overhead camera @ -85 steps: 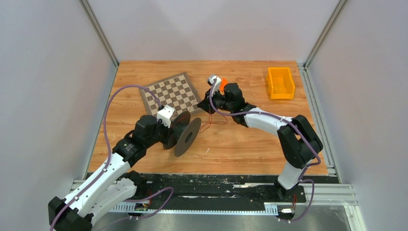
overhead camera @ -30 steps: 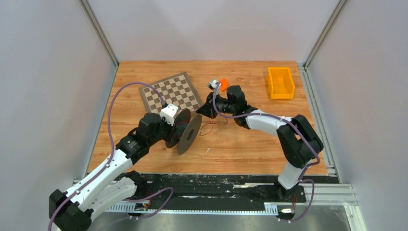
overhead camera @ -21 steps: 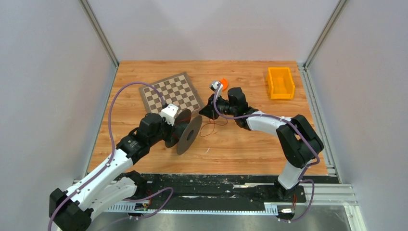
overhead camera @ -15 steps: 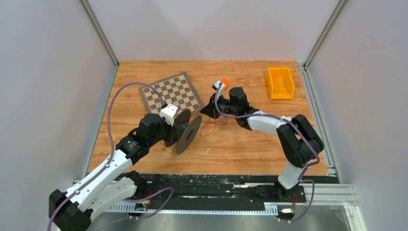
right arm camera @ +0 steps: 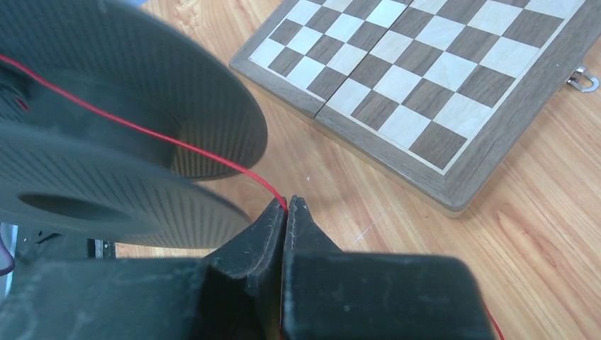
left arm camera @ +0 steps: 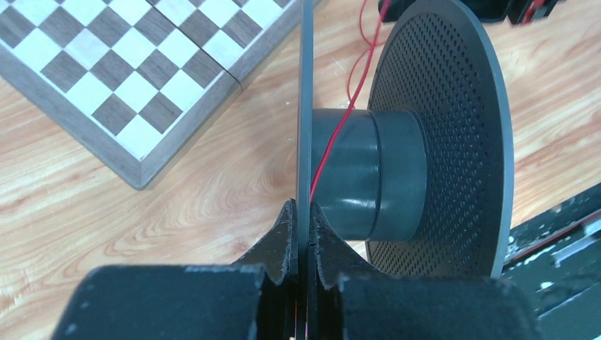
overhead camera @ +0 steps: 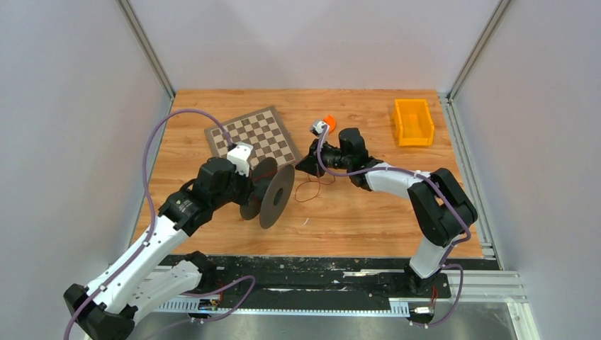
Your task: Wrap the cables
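Note:
A dark grey spool (overhead camera: 269, 193) with two perforated flanges is held in the air near the table's middle. My left gripper (left arm camera: 303, 212) is shut on the thin rim of the spool's near flange (left arm camera: 305, 106). The thin red wire (left arm camera: 339, 134) runs over the spool's hub (left arm camera: 365, 173). My right gripper (right arm camera: 287, 204) is shut on the red wire (right arm camera: 177, 144), which stretches taut from its tips to the spool (right arm camera: 106, 120). In the top view the right gripper (overhead camera: 306, 163) sits just right of the spool, with a loose loop of wire (overhead camera: 310, 190) on the table below it.
A folded chessboard (overhead camera: 251, 136) lies behind the spool, close to both grippers. An orange bin (overhead camera: 412, 122) stands at the back right. A small orange object (overhead camera: 330, 120) shows behind the right wrist. Grey walls enclose the table's left, back and right sides.
My left arm has swung the spool a little and its wrist has risen slightly. My right gripper has moved slightly down and toward the front, still pinching the wire.

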